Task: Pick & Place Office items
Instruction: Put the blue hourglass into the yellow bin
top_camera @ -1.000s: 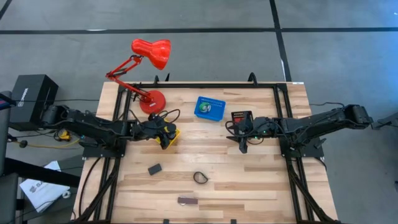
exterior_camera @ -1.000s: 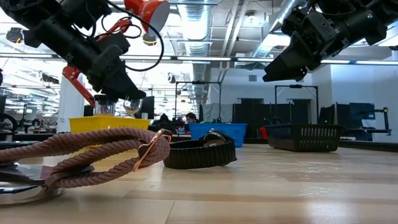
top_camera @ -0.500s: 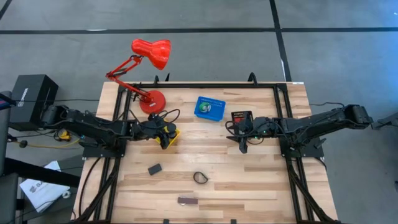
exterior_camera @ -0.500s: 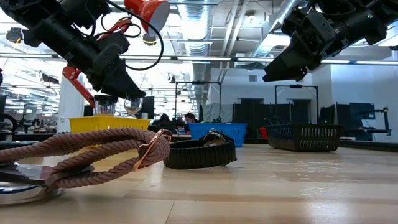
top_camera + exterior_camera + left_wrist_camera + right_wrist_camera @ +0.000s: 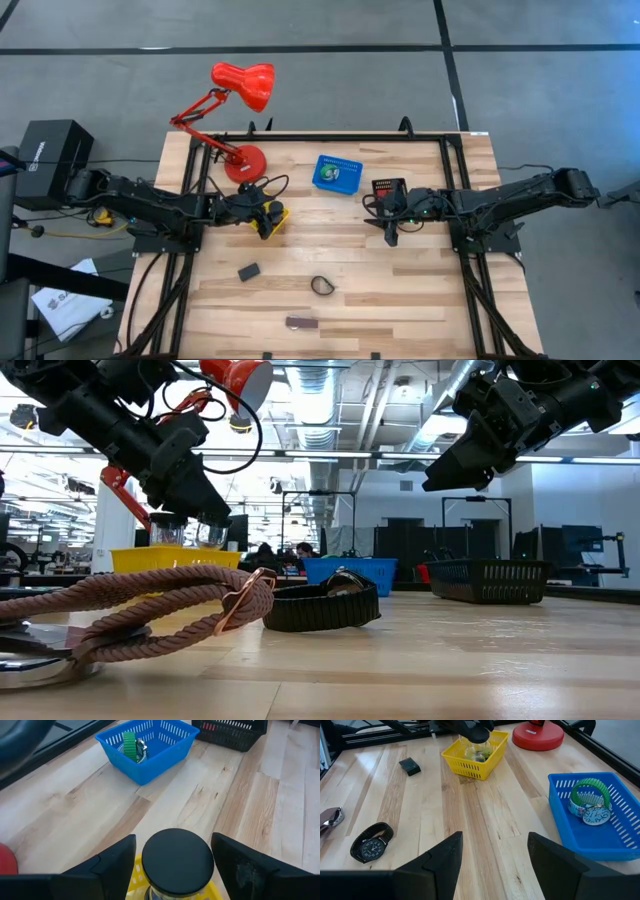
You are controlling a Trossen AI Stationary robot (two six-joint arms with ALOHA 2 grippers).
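My left gripper [image 5: 264,222] hangs open over the yellow basket [image 5: 277,216]. In the left wrist view its fingers stand on either side of a clear jar with a black round lid [image 5: 177,862], with a gap on each side. The jar stands in the basket. My right gripper [image 5: 390,238] is open and holds nothing, above bare table beside the black basket [image 5: 388,188]. On the near table lie a black block [image 5: 248,271], a black watch loop [image 5: 321,285] and a brownish strap [image 5: 300,322].
The blue basket [image 5: 337,173] holds a green ring [image 5: 590,790] and a watch. A red desk lamp [image 5: 243,160] stands on the far left of the table behind the yellow basket. Bare wood lies between the baskets and the near items.
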